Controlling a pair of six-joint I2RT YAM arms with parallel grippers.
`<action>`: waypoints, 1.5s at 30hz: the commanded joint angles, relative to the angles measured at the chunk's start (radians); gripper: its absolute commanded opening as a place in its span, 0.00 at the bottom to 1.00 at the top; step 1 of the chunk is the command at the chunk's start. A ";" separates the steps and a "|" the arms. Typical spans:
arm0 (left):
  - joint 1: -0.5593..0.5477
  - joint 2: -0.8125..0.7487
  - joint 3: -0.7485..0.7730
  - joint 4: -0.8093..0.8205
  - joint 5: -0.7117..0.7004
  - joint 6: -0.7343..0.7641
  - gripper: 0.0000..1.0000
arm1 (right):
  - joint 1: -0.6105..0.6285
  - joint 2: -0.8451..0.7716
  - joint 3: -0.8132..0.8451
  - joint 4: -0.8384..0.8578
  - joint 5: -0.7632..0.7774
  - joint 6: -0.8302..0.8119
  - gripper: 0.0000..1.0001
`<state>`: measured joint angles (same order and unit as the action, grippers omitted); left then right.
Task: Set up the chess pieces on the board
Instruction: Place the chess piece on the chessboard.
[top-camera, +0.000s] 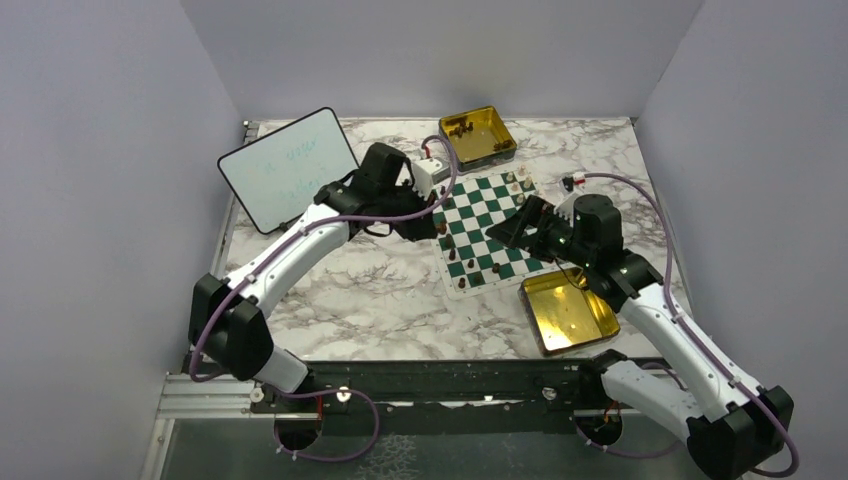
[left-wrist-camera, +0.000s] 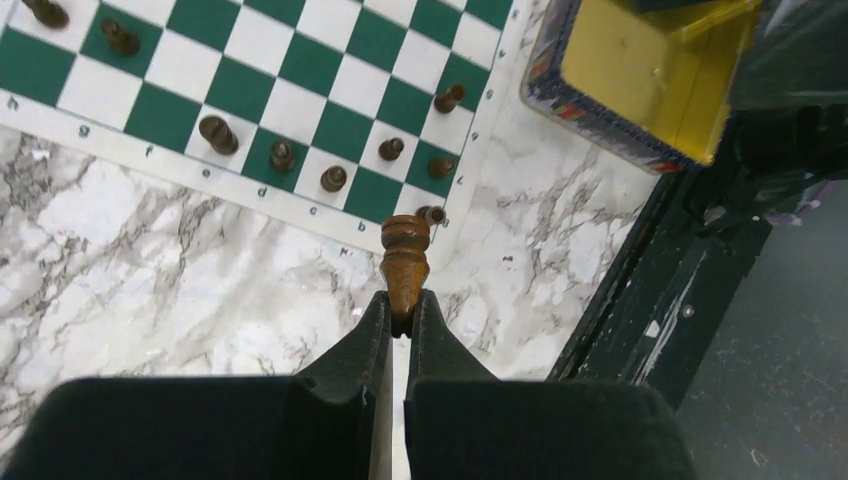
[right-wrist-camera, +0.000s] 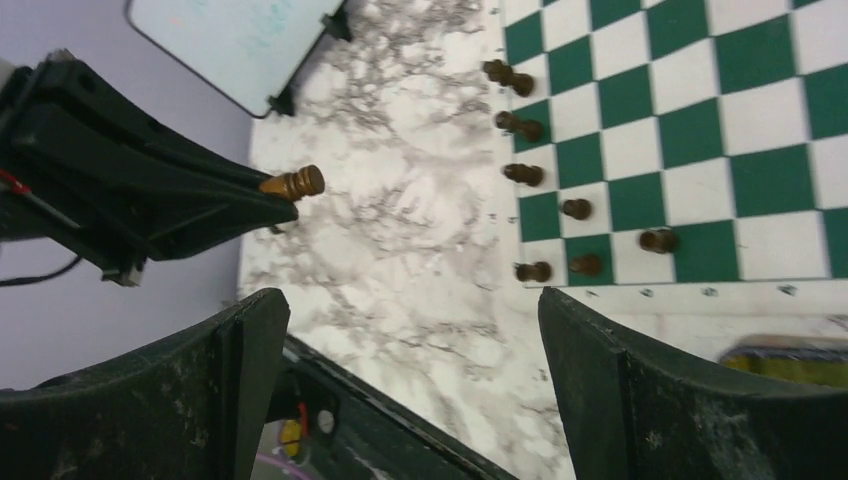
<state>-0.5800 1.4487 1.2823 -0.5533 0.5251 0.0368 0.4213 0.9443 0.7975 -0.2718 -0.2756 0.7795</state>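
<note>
My left gripper (left-wrist-camera: 402, 305) is shut on a dark brown chess piece (left-wrist-camera: 405, 262), held above the marble just off the corner of the green and white board (left-wrist-camera: 300, 60). Several dark brown pieces (left-wrist-camera: 218, 134) stand or lie along that board edge. In the top view the left gripper (top-camera: 425, 222) is at the board's (top-camera: 490, 230) left edge. My right gripper (top-camera: 515, 228) is above the board, open and empty, with its jaws wide apart (right-wrist-camera: 412, 300). The right wrist view shows the held piece (right-wrist-camera: 295, 184). Cream pieces (top-camera: 518, 180) stand at the far corner.
A gold tin (top-camera: 490, 158) holding some pieces stands behind the board. A second gold tin (top-camera: 570, 312), empty, lies in front of the board at the right. A white whiteboard (top-camera: 288, 168) with a black rim leans at the far left.
</note>
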 joint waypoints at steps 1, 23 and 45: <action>-0.039 0.105 0.098 -0.210 -0.098 0.032 0.00 | -0.005 -0.078 -0.001 -0.206 0.150 -0.154 1.00; -0.248 0.569 0.479 -0.509 -0.399 0.041 0.07 | -0.005 -0.296 -0.024 -0.326 0.294 -0.177 1.00; -0.301 0.726 0.621 -0.602 -0.451 0.042 0.10 | -0.005 -0.346 -0.033 -0.330 0.331 -0.173 1.00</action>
<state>-0.8684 2.1399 1.8614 -1.1130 0.1066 0.0723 0.4187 0.6128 0.7635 -0.5812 0.0212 0.6121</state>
